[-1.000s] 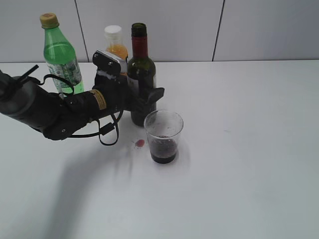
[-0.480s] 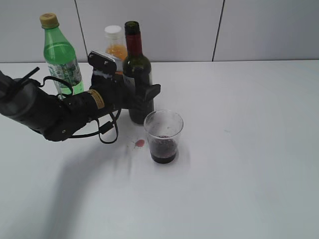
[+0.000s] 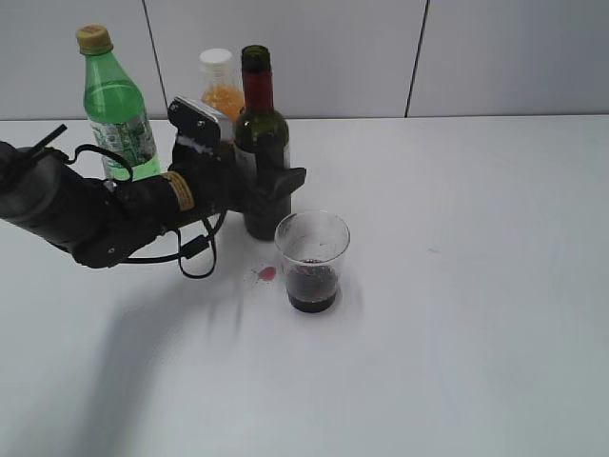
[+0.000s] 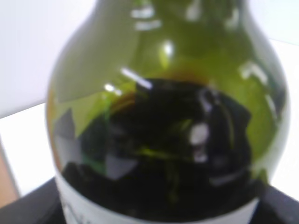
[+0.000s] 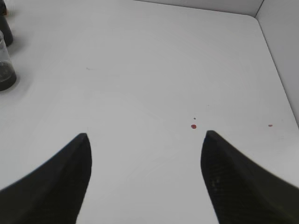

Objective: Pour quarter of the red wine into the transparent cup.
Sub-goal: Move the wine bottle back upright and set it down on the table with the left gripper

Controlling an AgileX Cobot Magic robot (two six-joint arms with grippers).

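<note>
Holding the wine bottle point(image 3: 262, 143) upright on the table point(image 3: 476, 286), my left gripper point(image 3: 271, 181) clamped around its body at label height, just behind the cup point(image 3: 311, 259). Cup sits in front and slightly right of the bottle, apart from it, dark wine already in its base. Small red drip point(image 3: 266, 274) on the table beside the cup. Bottle looks like glass: rigid, heavy for its size, smooth and probably slippery, breakable if dropped; grip on the wide body below the shoulder seems right, not the thin neck. Cup is thin plastic, light, likely tips easily. My right gripper point(image 5: 145, 154) is spread wide over bare table, holding nothing.
</note>
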